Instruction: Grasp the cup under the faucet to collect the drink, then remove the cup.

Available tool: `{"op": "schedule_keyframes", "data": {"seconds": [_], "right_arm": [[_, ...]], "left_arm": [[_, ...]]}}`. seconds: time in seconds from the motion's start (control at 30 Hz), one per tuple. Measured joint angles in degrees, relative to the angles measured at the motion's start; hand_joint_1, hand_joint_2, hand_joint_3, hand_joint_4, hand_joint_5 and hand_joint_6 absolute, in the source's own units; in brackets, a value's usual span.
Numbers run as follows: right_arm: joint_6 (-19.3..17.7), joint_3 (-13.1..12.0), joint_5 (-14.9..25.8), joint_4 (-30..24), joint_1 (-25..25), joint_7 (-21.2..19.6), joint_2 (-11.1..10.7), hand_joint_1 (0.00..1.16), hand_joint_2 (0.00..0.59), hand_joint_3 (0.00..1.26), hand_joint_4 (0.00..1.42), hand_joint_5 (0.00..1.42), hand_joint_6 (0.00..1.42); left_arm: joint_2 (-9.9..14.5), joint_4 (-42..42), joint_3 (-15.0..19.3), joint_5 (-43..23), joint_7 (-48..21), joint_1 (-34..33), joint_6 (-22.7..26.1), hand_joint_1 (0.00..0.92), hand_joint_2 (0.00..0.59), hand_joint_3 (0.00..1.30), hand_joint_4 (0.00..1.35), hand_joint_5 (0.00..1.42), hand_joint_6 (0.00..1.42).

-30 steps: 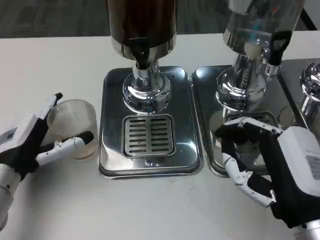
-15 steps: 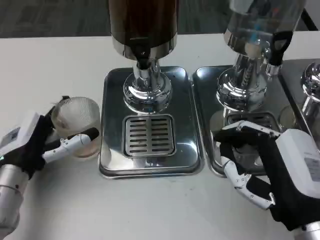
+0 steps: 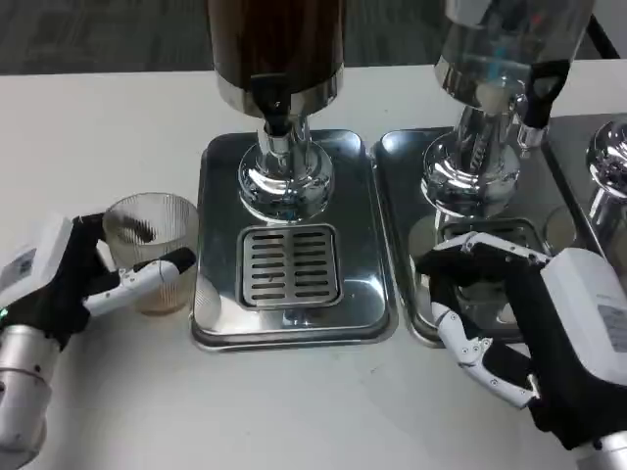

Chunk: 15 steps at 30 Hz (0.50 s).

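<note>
A clear ribbed plastic cup [image 3: 149,250] stands upright on the white table, just left of the left drip tray [image 3: 217,313]. My left hand [image 3: 69,279] grips it, with one finger across its front and others behind. A little pale liquid may lie in its bottom. The dark drink dispenser's black faucet [image 3: 273,106] hangs above the slotted grate [image 3: 290,265], to the right of the cup. My right hand [image 3: 529,318] hovers over the right drip tray [image 3: 404,235], fingers curled apart around nothing.
A second dispenser with a clear tank [image 3: 500,59] stands on the right tray, with its own black tap [image 3: 539,93]. Another chrome base [image 3: 609,162] sits at the far right edge. Bare white table lies in front of the trays.
My left hand has closed in around the cup and shifted it slightly toward the left tray. The right hand has stayed in place.
</note>
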Motion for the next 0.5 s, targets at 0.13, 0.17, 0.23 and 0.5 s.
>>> {"op": "schedule_keyframes", "data": {"seconds": [0.13, 0.17, 0.23, 0.5], "right_arm": [[0.00, 0.06, 0.46, 0.00, -0.01, 0.01, 0.03, 0.52, 0.465, 0.57, 0.55, 0.54, 0.49], [0.00, 0.09, 0.51, 0.00, -0.01, 0.01, 0.04, 0.52, 0.465, 0.57, 0.55, 0.54, 0.49], [0.00, 0.15, 0.66, 0.00, -0.03, 0.01, 0.04, 0.52, 0.464, 0.57, 0.55, 0.54, 0.49], [-0.01, 0.21, 0.87, 0.10, -0.40, 0.01, 0.03, 0.51, 0.460, 0.56, 0.55, 0.54, 0.49]], "left_arm": [[0.01, -0.03, 0.01, 0.27, 1.39, 0.44, -0.60, 0.259, 0.153, 0.64, 0.68, 1.07, 1.38], [0.01, -0.04, 0.02, 0.27, 1.60, 0.57, -0.75, 0.258, 0.152, 0.64, 0.68, 1.07, 1.38], [0.01, -0.08, 0.07, 0.30, 1.85, 0.68, -0.92, 0.257, 0.151, 0.64, 0.68, 1.07, 1.38], [0.15, -0.88, 0.98, 0.55, 4.35, 1.98, -2.55, 0.253, 0.150, 0.63, 0.67, 1.06, 1.38]]}}
